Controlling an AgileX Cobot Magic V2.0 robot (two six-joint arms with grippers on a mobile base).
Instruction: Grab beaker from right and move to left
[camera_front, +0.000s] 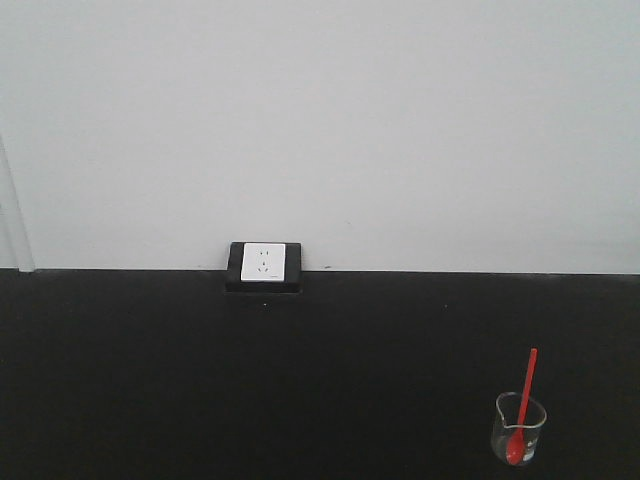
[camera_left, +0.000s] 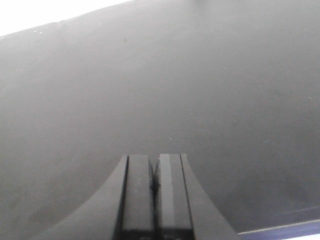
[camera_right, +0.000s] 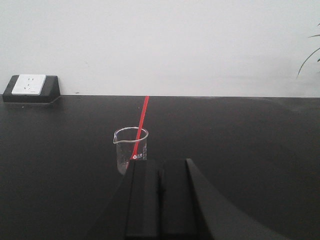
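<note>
The beaker (camera_front: 518, 428) is small, clear glass with a pour spout, and a long red spoon (camera_front: 524, 398) leans out of it. It stands upright on the black table (camera_front: 300, 400) at the front right. In the right wrist view the beaker (camera_right: 131, 147) sits just beyond my right gripper (camera_right: 159, 162) and slightly to its left, apart from it. That gripper is shut with nothing between its fingers. My left gripper (camera_left: 154, 157) is shut too, empty, hovering over bare black tabletop. Neither gripper appears in the front view.
A white power socket in a black housing (camera_front: 264, 266) sits at the table's back edge against the white wall, seen also as the socket (camera_right: 30, 87) at far left. Plant leaves (camera_right: 311, 52) poke in at the far right. A pale table edge (camera_left: 280, 229) shows near the left gripper.
</note>
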